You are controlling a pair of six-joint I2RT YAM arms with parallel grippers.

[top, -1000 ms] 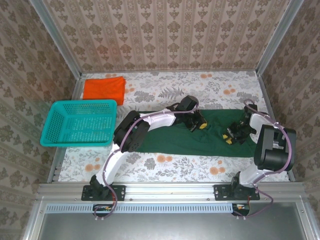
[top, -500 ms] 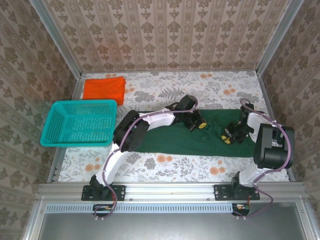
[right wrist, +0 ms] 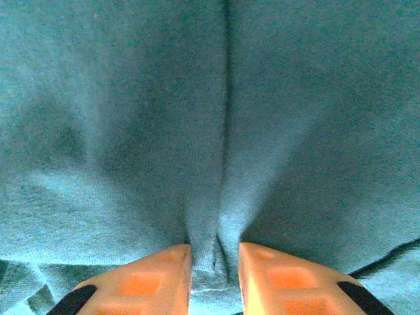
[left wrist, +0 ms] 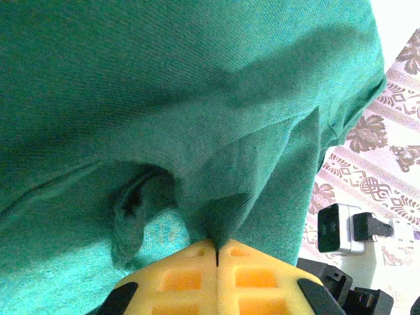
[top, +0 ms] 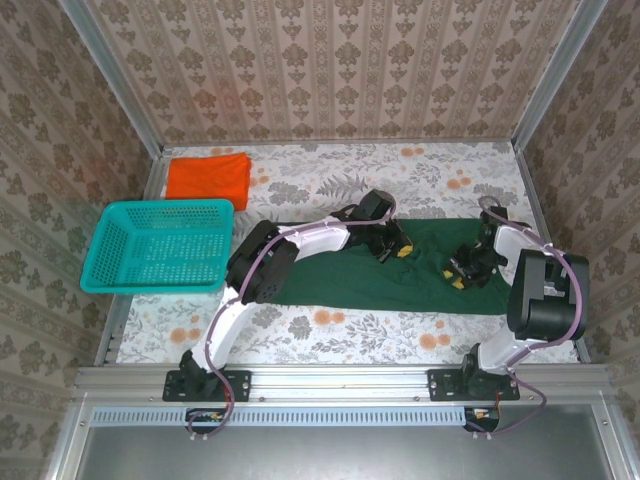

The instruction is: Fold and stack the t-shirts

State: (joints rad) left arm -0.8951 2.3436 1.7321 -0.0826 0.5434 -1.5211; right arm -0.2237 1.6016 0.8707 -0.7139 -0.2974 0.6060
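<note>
Overhead, two robot arms reach away from their bases at the near edge of a flower-patterned table (top: 350,335). A dark green cloth t-shirt (top: 350,280) lies flat as a long band across the middle of the table, running from behind the left arm's elbow almost to the right edge.

The right gripper (top: 460,274) sits low on the right part of this shirt. Its wrist camera shows the two orange fingers of the right gripper (right wrist: 214,252) still apart, closing on a narrow raised ridge of the dark green cloth t-shirt (right wrist: 131,98) that lies between them.

A little farther back and nearer the centre, the left gripper (top: 393,247) is down on the shirt's far edge. Its wrist camera shows the yellow fingers of the left gripper (left wrist: 216,246) pressed tight together, pinching a lifted fold of the dark green cloth t-shirt (left wrist: 164,98).

At the left edge a teal plastic mesh basket (top: 170,205) overhangs the table; its mesh floor shows across the whole inside.

Just beyond the basket's far rim, near the far left corner, a bright orange cloth t-shirt (top: 208,178) lies folded into a flat rectangle on the table, outside the basket.
</note>
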